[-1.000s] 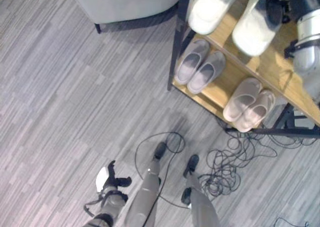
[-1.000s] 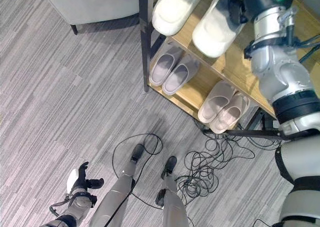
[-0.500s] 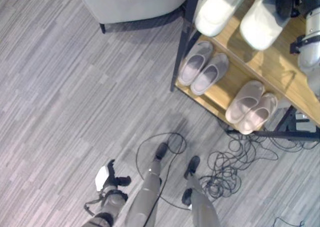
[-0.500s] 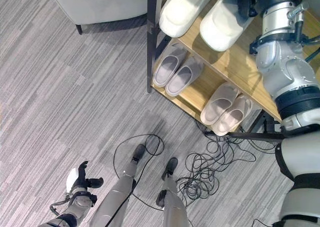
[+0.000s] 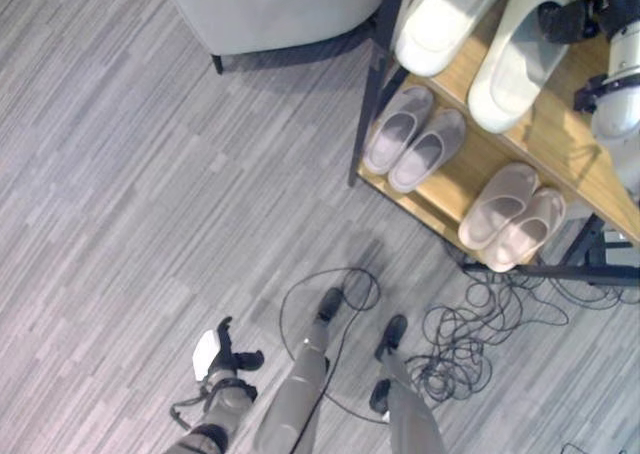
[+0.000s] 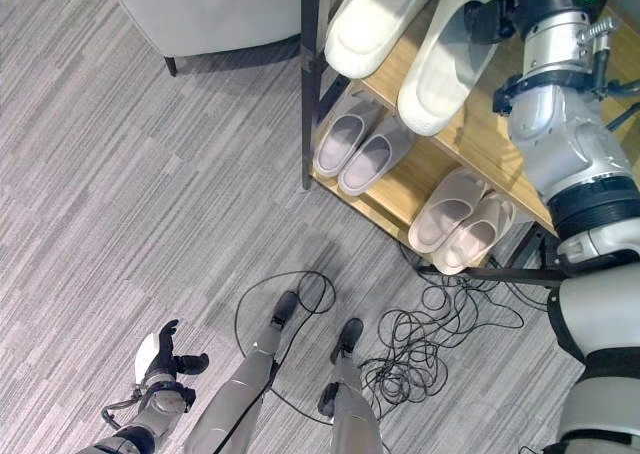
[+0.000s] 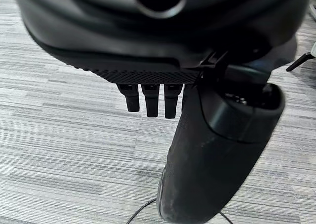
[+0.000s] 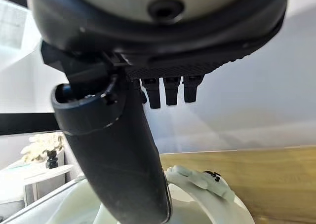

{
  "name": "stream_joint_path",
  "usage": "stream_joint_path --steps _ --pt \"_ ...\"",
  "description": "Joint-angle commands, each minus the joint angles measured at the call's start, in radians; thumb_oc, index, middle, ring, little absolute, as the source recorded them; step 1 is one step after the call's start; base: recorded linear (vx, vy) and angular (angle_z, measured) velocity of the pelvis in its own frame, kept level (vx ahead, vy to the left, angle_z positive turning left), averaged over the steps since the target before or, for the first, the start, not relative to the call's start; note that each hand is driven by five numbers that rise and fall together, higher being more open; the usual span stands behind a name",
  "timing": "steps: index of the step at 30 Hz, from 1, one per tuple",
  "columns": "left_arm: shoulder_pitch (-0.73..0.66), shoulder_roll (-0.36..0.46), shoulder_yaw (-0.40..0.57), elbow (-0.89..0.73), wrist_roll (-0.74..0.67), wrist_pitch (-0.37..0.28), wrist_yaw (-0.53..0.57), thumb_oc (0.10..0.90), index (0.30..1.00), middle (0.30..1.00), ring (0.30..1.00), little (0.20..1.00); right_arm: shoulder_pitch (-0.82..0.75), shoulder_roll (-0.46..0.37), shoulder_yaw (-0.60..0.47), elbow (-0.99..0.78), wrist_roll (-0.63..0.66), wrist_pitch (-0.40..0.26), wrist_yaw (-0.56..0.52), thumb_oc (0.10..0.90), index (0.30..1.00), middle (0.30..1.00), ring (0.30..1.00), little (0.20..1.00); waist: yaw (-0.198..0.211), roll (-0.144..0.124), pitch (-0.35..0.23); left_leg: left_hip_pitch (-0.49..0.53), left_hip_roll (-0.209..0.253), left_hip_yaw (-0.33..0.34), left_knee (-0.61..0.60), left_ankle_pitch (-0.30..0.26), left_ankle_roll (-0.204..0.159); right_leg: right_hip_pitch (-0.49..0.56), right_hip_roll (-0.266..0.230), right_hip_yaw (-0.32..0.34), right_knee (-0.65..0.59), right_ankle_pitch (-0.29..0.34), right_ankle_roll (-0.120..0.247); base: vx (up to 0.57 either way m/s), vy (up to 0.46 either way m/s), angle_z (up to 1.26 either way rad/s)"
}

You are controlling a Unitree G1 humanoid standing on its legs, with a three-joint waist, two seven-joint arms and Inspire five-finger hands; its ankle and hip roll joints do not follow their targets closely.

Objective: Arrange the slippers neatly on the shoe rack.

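The robot's right hand [image 6: 492, 18] is releasing the heel end of a white slipper [image 6: 445, 66] lying toe-out on the top shelf of the wooden shoe rack [image 5: 560, 139], beside a second white slipper [image 5: 440, 26]. A grey pair and a beige pair sit on the shelf below. The left hand [image 5: 225, 356] hangs low over the floor [image 5: 150, 174], fingers relaxed, holding nothing.
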Motion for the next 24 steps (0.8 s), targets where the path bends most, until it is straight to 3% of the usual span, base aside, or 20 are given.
stream_joint_path --steps 1,4,5,6,7,9,11,20,24 --pt "0.018 0.037 0.010 0.026 -0.015 -0.008 0.026 0.800 0.900 0.900 0.900 0.900 -0.100 -0.043 -0.081 -0.088 0.048 -0.035 -0.036 0.800 0.900 0.900 0.900 0.900 -0.033 0.002 -0.017 0.037 -0.049 -0.043 -0.047 -0.041 -0.028 0.153 -0.005 -0.012 -0.001 -0.090 0.060 0.00 0.000 0.00" --pt "0.019 0.035 0.011 0.025 -0.018 -0.009 0.020 0.800 0.900 0.900 0.900 0.900 -0.055 -0.029 -0.144 -0.130 0.097 -0.061 -0.045 0.800 0.900 0.900 0.900 0.900 -0.036 0.003 -0.017 0.040 -0.049 -0.044 -0.047 -0.041 -0.027 0.156 -0.005 -0.013 -0.001 -0.090 0.060 0.00 0.000 0.00" --pt "0.025 0.030 0.015 0.021 -0.034 -0.016 0.010 0.800 0.900 0.900 0.900 0.900 0.009 0.034 -0.254 -0.165 0.264 -0.138 -0.038 0.800 0.900 0.900 0.900 0.900 -0.037 0.009 -0.016 0.047 -0.048 -0.043 -0.046 -0.047 -0.026 0.161 -0.004 -0.012 -0.001 -0.093 0.059 0.00 0.000 0.00" --pt "0.026 0.032 0.014 0.021 -0.034 -0.017 0.009 0.800 0.900 0.900 0.900 0.900 0.013 0.034 -0.257 -0.167 0.264 -0.138 -0.037 0.800 0.900 0.900 0.900 0.900 -0.036 0.007 -0.016 0.047 -0.048 -0.043 -0.046 -0.048 -0.026 0.161 -0.004 -0.012 -0.001 -0.093 0.059 0.00 0.000 0.00" --pt "0.027 0.032 0.014 0.031 -0.047 -0.015 -0.024 0.800 0.900 0.900 0.900 0.900 0.025 0.062 -0.286 -0.168 0.353 -0.175 -0.017 0.800 0.900 0.900 0.900 0.900 -0.036 0.012 -0.019 0.050 -0.048 -0.042 -0.047 -0.049 -0.025 0.162 -0.004 -0.009 -0.001 -0.094 0.059 0.00 0.000 0.00" --pt "0.028 0.033 0.013 0.031 -0.047 -0.015 -0.024 0.800 0.900 0.900 0.900 0.900 0.026 0.062 -0.287 -0.168 0.353 -0.176 -0.017 0.800 0.900 0.900 0.900 0.900 -0.035 0.011 -0.019 0.050 -0.048 -0.042 -0.047 -0.049 -0.025 0.162 -0.004 -0.009 -0.001 -0.094 0.059 -0.01 0.012 -0.04" --pt "0.025 0.034 0.018 0.062 -0.058 -0.004 -0.062 0.800 0.900 0.900 0.900 0.900 0.021 0.118 -0.333 -0.145 0.440 -0.207 -0.024 0.800 0.900 0.900 0.900 0.900 -0.036 0.020 -0.024 0.057 -0.043 -0.037 -0.054 -0.048 -0.024 0.161 -0.004 -0.005 -0.001 -0.092 0.059 0.00 0.000 0.00" --pt "0.028 0.041 0.013 0.092 -0.041 0.006 -0.118 0.800 0.900 0.900 0.900 0.900 -0.060 0.104 -0.270 -0.065 0.331 -0.130 -0.020 0.800 0.900 0.900 0.900 0.900 -0.042 0.025 -0.029 0.065 -0.040 -0.036 -0.063 -0.043 -0.025 0.160 -0.002 -0.001 -0.001 -0.088 0.057 0.00 0.003 -0.02" --pt "0.030 0.035 0.015 0.097 -0.047 0.008 -0.123 0.800 0.900 0.900 0.900 0.900 -0.045 0.113 -0.300 -0.094 0.355 -0.150 -0.030 0.800 0.900 0.900 0.900 0.900 -0.044 0.027 -0.030 0.062 -0.042 -0.039 -0.067 -0.037 -0.024 0.158 -0.003 -0.005 -0.001 -0.086 0.058 0.00 0.000 0.00"
